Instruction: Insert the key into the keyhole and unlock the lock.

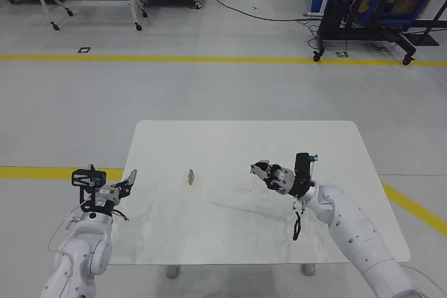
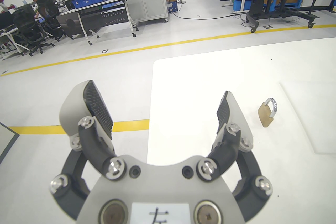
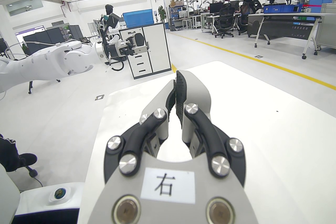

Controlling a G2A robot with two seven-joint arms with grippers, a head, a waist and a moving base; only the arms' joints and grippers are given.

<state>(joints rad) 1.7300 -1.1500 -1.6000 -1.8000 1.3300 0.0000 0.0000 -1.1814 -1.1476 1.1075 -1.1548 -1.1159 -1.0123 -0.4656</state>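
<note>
A white table [image 1: 231, 134] stands on a workshop floor with yellow lines. At its left edge the left gripper [image 2: 157, 100] hangs wide open and empty, pointed past the padlock [image 2: 267, 112], probably ready to steady it. The padlock sits on the table between the two arms. Further right, the right gripper [image 3: 178, 88] has its pads pressed together; whether a key is pinched there, I cannot tell.

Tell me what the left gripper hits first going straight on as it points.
Nothing, as far as shown: the left gripper points along the table's edge toward bare floor. The lock lies off to its right, clear of that line, though depth is hard to judge.
</note>
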